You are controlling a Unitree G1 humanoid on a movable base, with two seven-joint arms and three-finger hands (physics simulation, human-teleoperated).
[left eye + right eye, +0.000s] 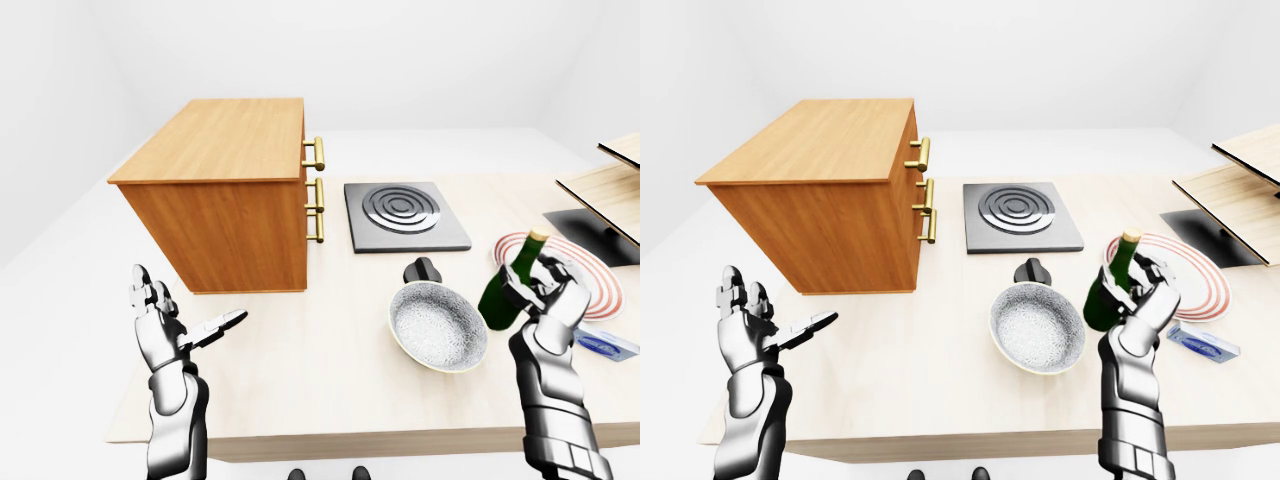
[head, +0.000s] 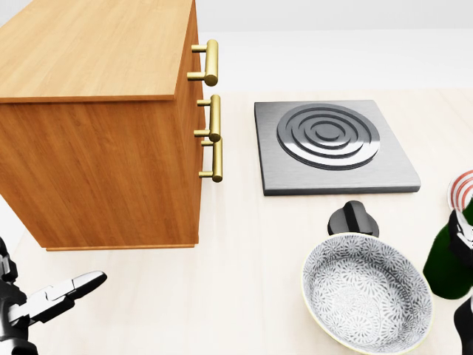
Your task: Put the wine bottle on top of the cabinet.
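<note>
The green wine bottle (image 1: 505,287) with a tan cap is held tilted in my right hand (image 1: 545,290), just above the table at the right of the left-eye view. The fingers close round its upper body. The wooden cabinet (image 1: 225,185) with brass handles stands on the table at the upper left; its flat top (image 1: 222,138) carries nothing. My left hand (image 1: 180,325) is open and empty at the lower left, below the cabinet. In the head view only the bottle's edge (image 2: 447,262) shows at the right.
A speckled pan (image 1: 437,325) with a black handle lies just left of the bottle. A grey hob plate (image 1: 404,214) sits right of the cabinet. A red-ringed plate (image 1: 590,275) and a blue packet (image 1: 607,346) lie at the right, under wooden shelves (image 1: 610,190).
</note>
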